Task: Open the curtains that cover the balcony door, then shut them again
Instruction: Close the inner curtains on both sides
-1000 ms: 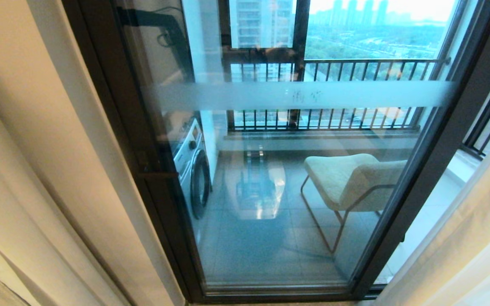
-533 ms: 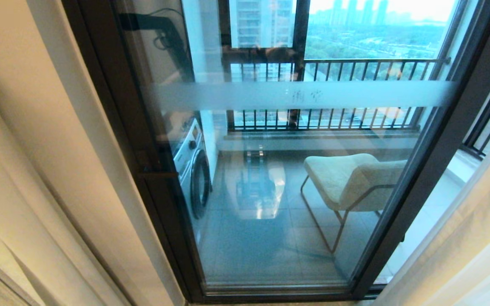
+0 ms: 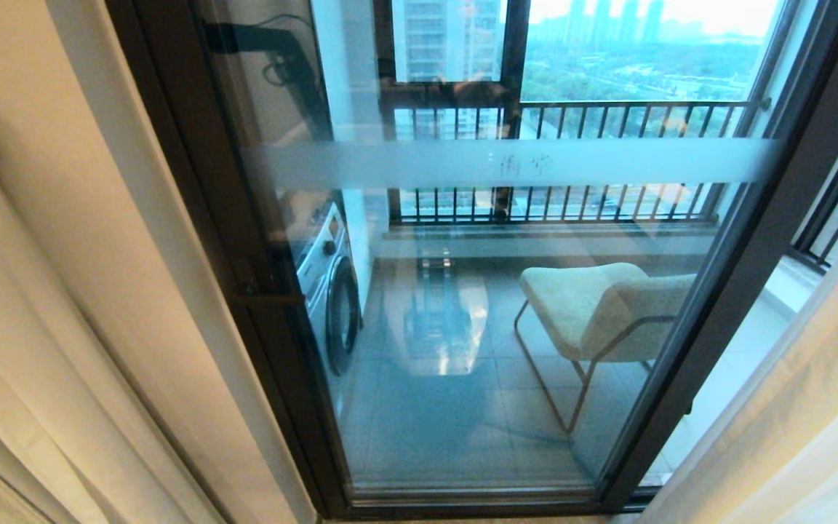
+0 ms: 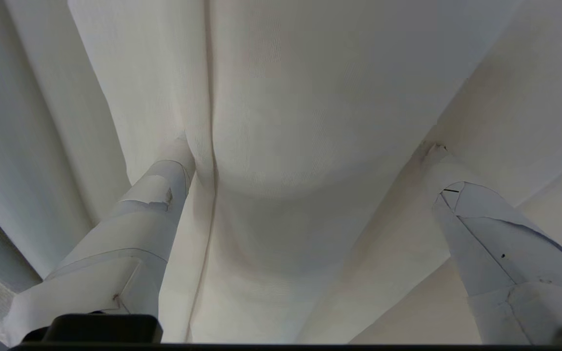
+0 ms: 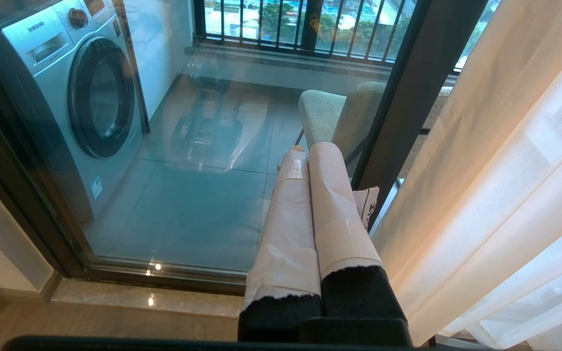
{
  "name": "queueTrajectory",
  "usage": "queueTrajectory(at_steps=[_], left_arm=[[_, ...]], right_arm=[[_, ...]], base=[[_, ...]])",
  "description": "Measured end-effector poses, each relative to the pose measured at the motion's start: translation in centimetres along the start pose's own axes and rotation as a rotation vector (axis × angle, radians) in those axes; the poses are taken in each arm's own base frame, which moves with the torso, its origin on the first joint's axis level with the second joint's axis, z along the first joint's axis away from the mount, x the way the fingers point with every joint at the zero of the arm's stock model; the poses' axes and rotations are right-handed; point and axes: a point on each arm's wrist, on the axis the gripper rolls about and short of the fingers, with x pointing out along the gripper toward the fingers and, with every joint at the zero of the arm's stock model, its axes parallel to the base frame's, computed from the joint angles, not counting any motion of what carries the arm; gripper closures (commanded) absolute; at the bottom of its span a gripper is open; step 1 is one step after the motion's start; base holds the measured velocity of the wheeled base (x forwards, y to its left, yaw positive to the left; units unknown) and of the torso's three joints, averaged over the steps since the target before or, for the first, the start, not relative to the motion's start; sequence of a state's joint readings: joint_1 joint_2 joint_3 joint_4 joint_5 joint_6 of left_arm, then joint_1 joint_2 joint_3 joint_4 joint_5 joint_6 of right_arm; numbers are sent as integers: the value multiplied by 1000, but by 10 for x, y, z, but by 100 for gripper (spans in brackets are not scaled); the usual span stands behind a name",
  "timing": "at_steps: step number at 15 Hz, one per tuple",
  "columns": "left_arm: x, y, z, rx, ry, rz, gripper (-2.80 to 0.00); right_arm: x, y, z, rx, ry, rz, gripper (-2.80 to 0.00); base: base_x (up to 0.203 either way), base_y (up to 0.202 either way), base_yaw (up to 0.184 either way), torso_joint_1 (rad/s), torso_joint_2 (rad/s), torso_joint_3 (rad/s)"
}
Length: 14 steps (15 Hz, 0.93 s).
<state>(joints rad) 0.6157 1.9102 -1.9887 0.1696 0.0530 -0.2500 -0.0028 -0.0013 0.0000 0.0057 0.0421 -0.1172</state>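
The left gripper (image 4: pixel 305 161) had its two taped fingers (image 4: pixel 154 195) spread wide apart, and both tips pressed into the curtains (image 4: pixel 281 122). A rounded fold of cream cloth bulged between the fingers, with a seam running down it close to one of them. More pleats fanned out on either side of the gripper and filled the left wrist view; whether the fold was gripped or only pushed could not be told. This gripper did not show in the head view.

The right gripper (image 5: pixel 305 156) held its taped fingers pressed together with nothing between them. It hung apart from the cloth and pointed at the lower part of the door (image 5: pixel 417 87). Just to one side of it stood the door's dark upright frame, and past that hung a thin white sheer (image 5: pixel 520 185), near the gripper but not touching. Beyond the fingertips, behind the glass, sat a pale chair (image 5: pixel 330 112); farther off to the other side stood a washer (image 5: pixel 76 92) on the tiled balcony floor.

In the head view the door (image 3: pixel 506 291) stood uncovered in the middle, a frosted band (image 3: pixel 506 164) crossing its glass. The curtains (image 3: pixel 62 291) were bunched at the left, with more cloth at the right edge. A black railing (image 3: pixel 608 116) showed behind the glass.
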Motion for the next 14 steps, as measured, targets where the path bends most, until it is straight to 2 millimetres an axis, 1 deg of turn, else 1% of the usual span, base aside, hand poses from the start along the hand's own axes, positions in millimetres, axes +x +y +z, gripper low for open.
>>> queueTrajectory(at_steps=[3,4,9,14], left_arm=[[0,0,1,1,-3,-1,-280],[0,1,1,0,-4,2,0],[-2,7,4,-1,-13,19,0],[-11,11,12,-5,-32,31,0]], right_arm=[[0,0,0,0,0,0,0],[0,0,0,0,0,0,0],[0,0,0,0,0,1,0],[0,0,0,0,0,1,0]], base=[[0,0,0,0,0,0],[0,0,0,0,0,0],[0,0,0,0,0,0],[0,0,0,0,0,0]])
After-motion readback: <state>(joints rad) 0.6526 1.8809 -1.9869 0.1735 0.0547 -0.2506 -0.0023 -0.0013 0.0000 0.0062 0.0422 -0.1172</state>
